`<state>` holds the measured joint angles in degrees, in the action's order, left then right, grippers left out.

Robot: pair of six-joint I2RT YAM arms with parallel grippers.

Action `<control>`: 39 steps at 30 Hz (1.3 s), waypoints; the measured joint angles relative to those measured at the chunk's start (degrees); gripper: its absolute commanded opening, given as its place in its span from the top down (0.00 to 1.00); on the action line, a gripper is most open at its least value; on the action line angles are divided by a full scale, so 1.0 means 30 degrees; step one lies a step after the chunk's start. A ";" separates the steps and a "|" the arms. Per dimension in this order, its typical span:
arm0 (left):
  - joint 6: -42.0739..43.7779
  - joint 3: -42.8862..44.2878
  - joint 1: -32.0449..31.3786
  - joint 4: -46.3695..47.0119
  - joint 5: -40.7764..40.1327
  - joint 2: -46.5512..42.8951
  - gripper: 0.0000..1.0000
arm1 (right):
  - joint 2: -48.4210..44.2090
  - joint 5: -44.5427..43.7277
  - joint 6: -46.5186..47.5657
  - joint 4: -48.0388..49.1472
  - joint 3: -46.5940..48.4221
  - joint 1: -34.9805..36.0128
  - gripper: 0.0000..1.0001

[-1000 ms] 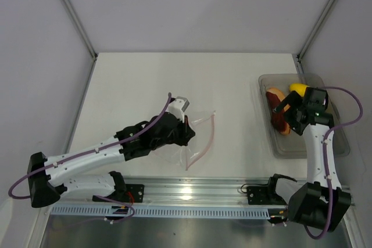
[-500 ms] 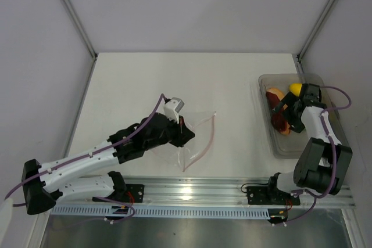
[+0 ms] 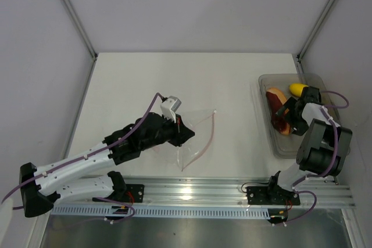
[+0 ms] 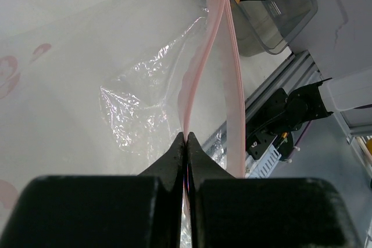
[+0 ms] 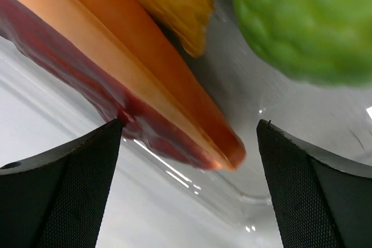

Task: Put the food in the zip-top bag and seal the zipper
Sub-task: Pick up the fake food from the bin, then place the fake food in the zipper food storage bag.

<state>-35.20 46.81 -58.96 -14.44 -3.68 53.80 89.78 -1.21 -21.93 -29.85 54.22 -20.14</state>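
Zip-top bag [image 4: 116,74]: left end effector [image 4: 186,139] pinches zipper [image 4: 202,59]; right end effector [image 5: 189,125] wide over food [image 5: 133,56] (in tray [image 3: 288,150]).

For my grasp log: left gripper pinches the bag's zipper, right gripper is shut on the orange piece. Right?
No. The right gripper is open: the right wrist view shows its fingers apart either side of the orange piece. The left gripper does pinch the zipper.

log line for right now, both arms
left pincer: shut on zipper | right pincer: open, over food in tray | zip-top bag: mouth open, no food inside
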 measured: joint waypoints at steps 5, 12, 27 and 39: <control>0.0102 0.0000 0.0044 0.0007 0.0015 0.0029 1.00 | 0.0998 0.2178 0.0641 0.1231 -0.0007 -0.0335 0.04; 0.0102 -0.0007 0.0364 0.0000 0.0299 0.0102 0.99 | 0.1275 0.4473 0.1115 0.3410 -0.0364 -0.0372 0.19; 0.0102 -0.0044 0.0466 -0.0481 0.0721 0.0102 0.99 | -0.0240 0.7351 0.0692 0.4699 -0.1647 -0.0386 0.99; 0.0277 0.1195 0.1144 -0.2288 0.1887 0.0503 1.00 | -0.4823 0.6914 0.0044 0.0954 -0.0780 -0.0146 1.00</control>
<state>-34.37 50.39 -55.53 -21.30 1.98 55.31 75.31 19.53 -21.80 -26.98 51.88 -20.58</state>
